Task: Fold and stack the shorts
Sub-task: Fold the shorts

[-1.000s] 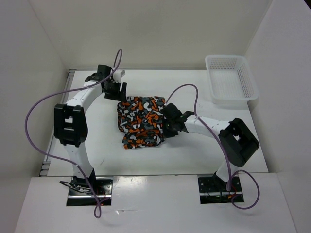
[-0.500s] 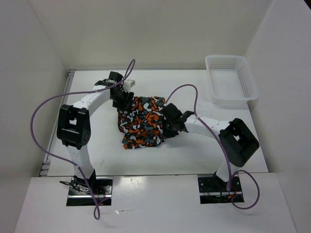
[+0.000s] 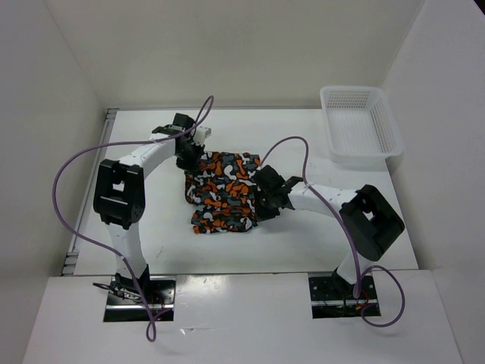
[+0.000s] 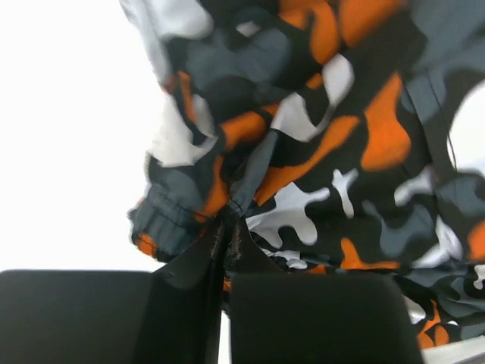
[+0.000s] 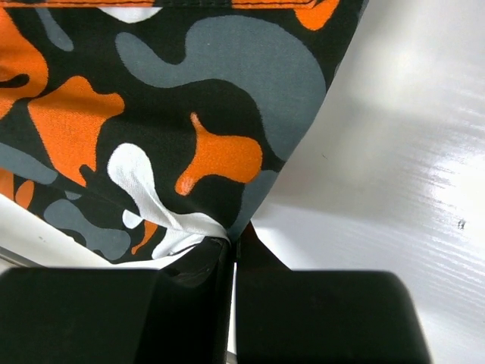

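The shorts [image 3: 221, 189], printed in orange, black, grey and white blotches, lie folded in the middle of the white table [image 3: 295, 243]. My left gripper [image 3: 189, 158] is shut on their far left corner; the left wrist view shows a gathered hem of the shorts [image 4: 303, 144] pinched between the black fingers [image 4: 318, 318] of the left gripper [image 4: 227, 231]. My right gripper [image 3: 261, 196] is shut on the right edge of the shorts. In the right wrist view the edge of the shorts [image 5: 151, 114] is pinched in the closed tips of the right gripper [image 5: 233, 244].
A white mesh basket [image 3: 358, 125] stands at the far right of the table. White walls close in the back and both sides. Purple cables loop over both arms.
The left arm has come down a little at the shorts' far left corner and its gripper has shut on the fabric. The right gripper stays at the right edge.
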